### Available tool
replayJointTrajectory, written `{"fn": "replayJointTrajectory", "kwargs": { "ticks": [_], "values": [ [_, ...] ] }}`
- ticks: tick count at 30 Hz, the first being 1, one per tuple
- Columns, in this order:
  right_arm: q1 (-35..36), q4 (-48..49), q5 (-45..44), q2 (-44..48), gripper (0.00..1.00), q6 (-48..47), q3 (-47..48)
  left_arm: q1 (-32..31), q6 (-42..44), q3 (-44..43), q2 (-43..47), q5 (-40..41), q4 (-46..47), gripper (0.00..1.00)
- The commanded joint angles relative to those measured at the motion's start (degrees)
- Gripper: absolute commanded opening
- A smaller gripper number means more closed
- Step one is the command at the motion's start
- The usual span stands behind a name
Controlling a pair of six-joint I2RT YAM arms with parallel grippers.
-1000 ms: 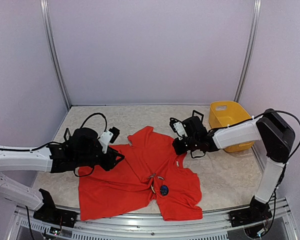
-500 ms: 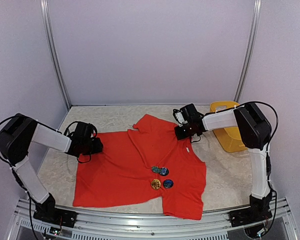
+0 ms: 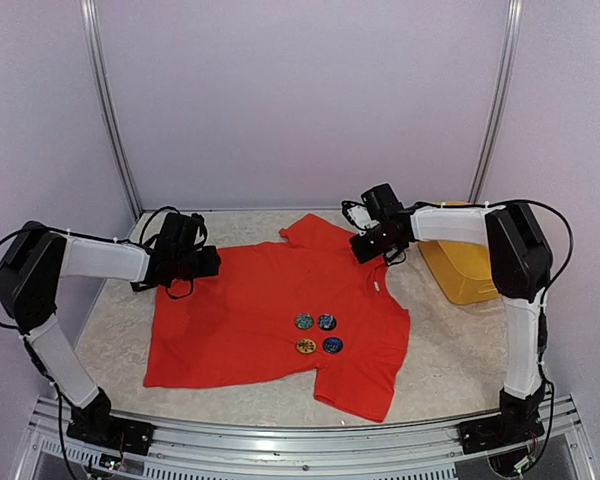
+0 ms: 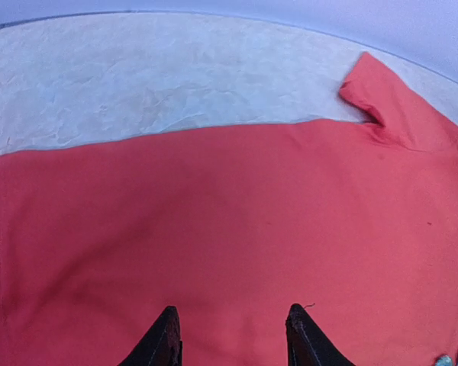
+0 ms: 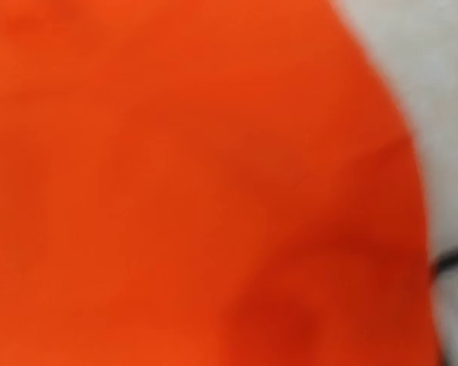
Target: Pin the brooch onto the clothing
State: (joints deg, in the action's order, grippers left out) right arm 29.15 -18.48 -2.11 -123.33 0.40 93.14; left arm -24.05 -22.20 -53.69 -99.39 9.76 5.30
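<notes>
The red-orange T-shirt [image 3: 250, 310] lies spread flat on the table. Several round brooches [image 3: 318, 333] sit in a cluster on its chest. My left gripper [image 3: 212, 262] is at the shirt's far left edge. In the left wrist view it [image 4: 233, 316] is open, its fingertips [image 4: 170, 332] apart just over the flat fabric [image 4: 229, 206]. My right gripper [image 3: 366, 250] is at the shirt's far right shoulder. The right wrist view shows only blurred red fabric [image 5: 175, 168] close to the lens, and its fingers are hidden.
A yellow plastic basket [image 3: 467, 275] stands at the right, just behind the right arm. The booth's back wall and metal posts close off the far side. Bare table [image 3: 450, 350] lies right of the shirt.
The shirt went from bunched to spread flat. Both grippers moved toward the far side. The brooches now lie in a neat cluster.
</notes>
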Motion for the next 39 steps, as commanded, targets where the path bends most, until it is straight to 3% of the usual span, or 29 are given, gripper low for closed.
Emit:
{"fn": "replayJointTrajectory", "kwargs": {
  "ticks": [1,5,11,16,19,23,26,29,31,34,39],
  "values": [
    [4.89,-1.94,3.82,14.12,0.03,5.82,-13.45,-6.43,-3.99,6.56,11.28,4.06,-5.11,0.44],
    [10.39,-3.33,6.49,21.95,0.01,12.54,-26.25,-11.46,-13.23,18.74,22.05,3.06,-6.83,0.44],
    [20.36,-7.03,9.94,28.87,0.0,23.42,-41.13,-16.64,-25.94,32.81,31.41,-0.21,-6.34,0.43],
    [28.06,-7.13,11.33,36.7,0.0,36.83,-54.28,-22.26,-34.52,38.21,35.66,3.01,-13.17,0.43],
    [31.05,-9.63,11.34,40.21,0.0,42.19,-57.99,-24.42,-39.92,40.61,38.49,4.41,-18.73,0.43],
    [31.12,-13.15,7.81,45.43,0.0,41.96,-56.24,-26.42,-41.98,41.79,44.19,8.29,-23.42,0.4],
    [26.06,-14.93,5.29,47.9,0.04,34.89,-48.96,-26.02,-33.53,34.96,49.15,16.52,-26.34,0.41],
    [15.22,-13.68,1.73,49.76,0.3,24.31,-40.24,-20.42,-19.16,24.15,48.88,25.85,-22.71,0.52],
    [6.76,-7.37,-0.63,52.04,0.41,18.59,-36.46,-12.81,-7.71,20.82,46.82,23.73,-14.44,0.62],
    [-3.47,6.72,-3.73,56.87,0.62,12.39,-37.44,-5.41,3.73,19.38,43.47,23.19,-2.04,0.81],
    [-20.02,27.9,-1.0,64.53,0.74,8.55,-48.65,3.85,9.63,21.52,41.33,21.26,10.29,0.99]
  ]
}}
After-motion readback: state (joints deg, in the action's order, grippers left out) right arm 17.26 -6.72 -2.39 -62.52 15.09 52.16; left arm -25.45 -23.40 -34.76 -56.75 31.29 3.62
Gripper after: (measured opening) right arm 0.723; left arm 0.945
